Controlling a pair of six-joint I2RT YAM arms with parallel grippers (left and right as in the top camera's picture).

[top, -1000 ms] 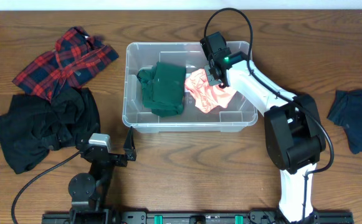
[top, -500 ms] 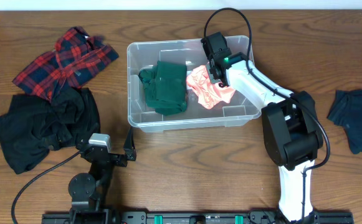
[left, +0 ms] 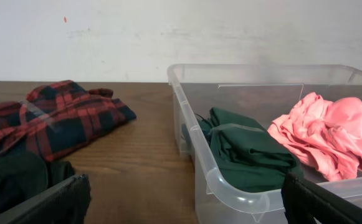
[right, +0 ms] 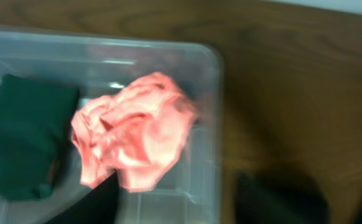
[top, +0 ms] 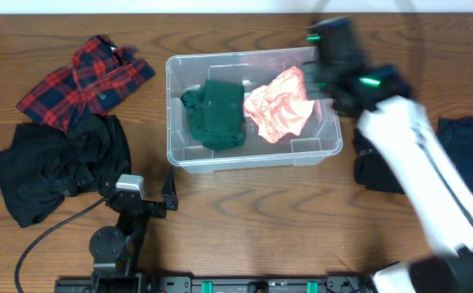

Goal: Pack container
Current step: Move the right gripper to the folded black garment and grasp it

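The container [top: 252,159] is a clear plastic bin in the middle of the table. Inside it lie a folded green garment [top: 218,114] on the left and a crumpled pink cloth [top: 278,110] on the right. My right arm [top: 383,106] is blurred with motion over the bin's right end. In the right wrist view my right gripper [right: 187,208] is open above the bin's right wall [right: 215,93], and the pink cloth [right: 137,137] lies free below it. My left gripper [left: 184,211] stands open and empty by the bin's front left corner [left: 187,112].
A red plaid shirt [top: 85,77] and a black garment [top: 57,167] lie to the left of the bin. A dark blue garment [top: 468,155] lies at the table's right edge. The left arm's base [top: 110,244] stands at the front left.
My right gripper has opened and let go of the pink cloth, which now rests in the bin. The right arm has swung up and to the right. The left arm has not moved.
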